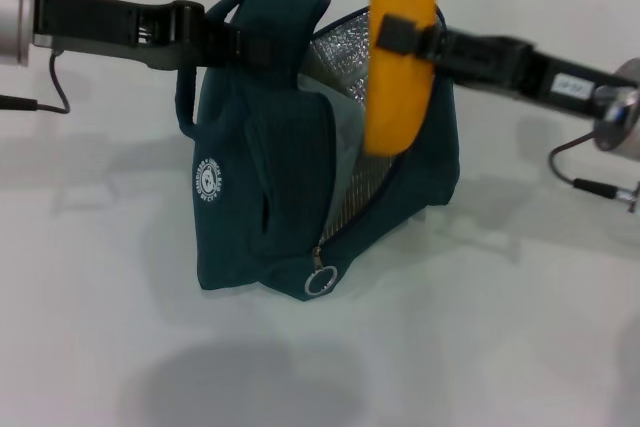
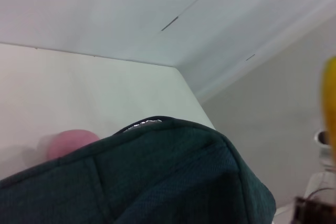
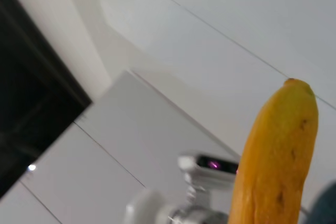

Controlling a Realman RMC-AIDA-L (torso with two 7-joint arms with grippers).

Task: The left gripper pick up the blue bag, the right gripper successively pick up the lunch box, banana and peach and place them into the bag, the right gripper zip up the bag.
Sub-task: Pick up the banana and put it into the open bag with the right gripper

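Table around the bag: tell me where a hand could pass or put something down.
Bare table lies in front of the blue bag, and also beside it under each arm. Crowded: the bag's open mouth, where the right gripper holds the banana upright, and the bag's top, gripped by the left gripper. Behind the bag sits the peach.
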